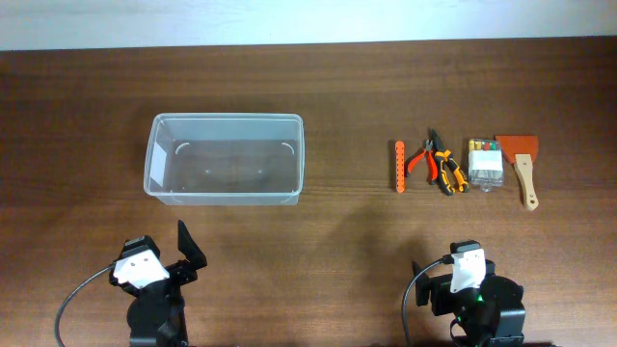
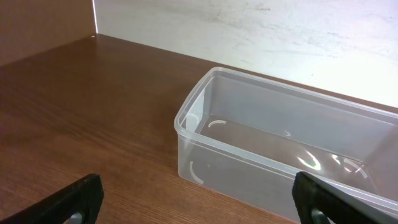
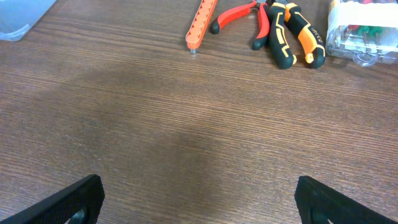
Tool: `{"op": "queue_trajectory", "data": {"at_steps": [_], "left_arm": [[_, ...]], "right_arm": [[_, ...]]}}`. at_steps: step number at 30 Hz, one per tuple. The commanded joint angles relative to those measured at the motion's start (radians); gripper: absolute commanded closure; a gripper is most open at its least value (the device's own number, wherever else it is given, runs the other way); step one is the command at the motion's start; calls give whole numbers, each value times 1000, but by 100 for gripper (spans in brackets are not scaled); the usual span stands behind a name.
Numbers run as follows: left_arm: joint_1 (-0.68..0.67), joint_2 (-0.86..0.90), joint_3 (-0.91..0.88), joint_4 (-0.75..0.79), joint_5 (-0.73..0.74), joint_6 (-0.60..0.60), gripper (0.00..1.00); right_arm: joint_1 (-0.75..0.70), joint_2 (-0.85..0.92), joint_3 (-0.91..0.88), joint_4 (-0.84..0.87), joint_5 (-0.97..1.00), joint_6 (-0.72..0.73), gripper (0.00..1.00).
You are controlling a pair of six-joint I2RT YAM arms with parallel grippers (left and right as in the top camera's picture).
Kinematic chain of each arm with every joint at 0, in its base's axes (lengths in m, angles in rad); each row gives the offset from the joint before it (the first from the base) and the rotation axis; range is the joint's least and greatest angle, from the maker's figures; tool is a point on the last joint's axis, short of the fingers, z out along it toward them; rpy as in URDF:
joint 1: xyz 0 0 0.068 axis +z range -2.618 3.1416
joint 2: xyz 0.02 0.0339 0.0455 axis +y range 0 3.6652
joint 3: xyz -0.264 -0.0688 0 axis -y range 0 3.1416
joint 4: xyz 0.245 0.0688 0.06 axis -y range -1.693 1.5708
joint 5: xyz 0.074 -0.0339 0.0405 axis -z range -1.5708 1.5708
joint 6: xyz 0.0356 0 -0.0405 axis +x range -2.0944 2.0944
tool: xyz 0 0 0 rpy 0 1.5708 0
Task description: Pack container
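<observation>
- The container (image 1: 228, 159) is a big clear bin. It sits on the brown table (image 1: 337, 222).
- My left gripper (image 2: 199, 208) is just in front of the container, on the near side, and does not touch it.
- My left fingers (image 2: 78, 199) are spread wide apart and hold nothing.
- My right gripper (image 3: 199, 202) is far to the right of the container and nearer to me than it is.
- My right fingers (image 3: 74, 199) are spread wide apart too, with nothing between them.
- A row of tools lies well to the right of the container.
- The orange bar (image 1: 399, 167) is the tool closest to the container.
- Next, going away from the container, come the red pliers (image 1: 422, 157), then the orange and black pliers (image 1: 447, 172).
- After them comes a small clear box (image 1: 485, 164) with colored bits inside.
- The scraper (image 1: 522, 164), with an orange blade and a wooden handle, is the farthest from the container.
</observation>
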Motion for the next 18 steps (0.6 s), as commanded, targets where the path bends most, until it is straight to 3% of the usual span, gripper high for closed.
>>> {"op": "queue_trajectory", "data": {"at_steps": [1, 14, 18], "left_arm": [[-4, -6, -5, 2, -5, 9, 1], [-4, -6, -5, 2, -5, 9, 1], [-4, -6, -5, 2, -5, 9, 1]], "right_arm": [[-8, -8, -11, 3, -10, 5, 1], [-8, -8, -11, 37, -15, 6, 1], [-8, -8, -11, 109, -152, 6, 1]]}}
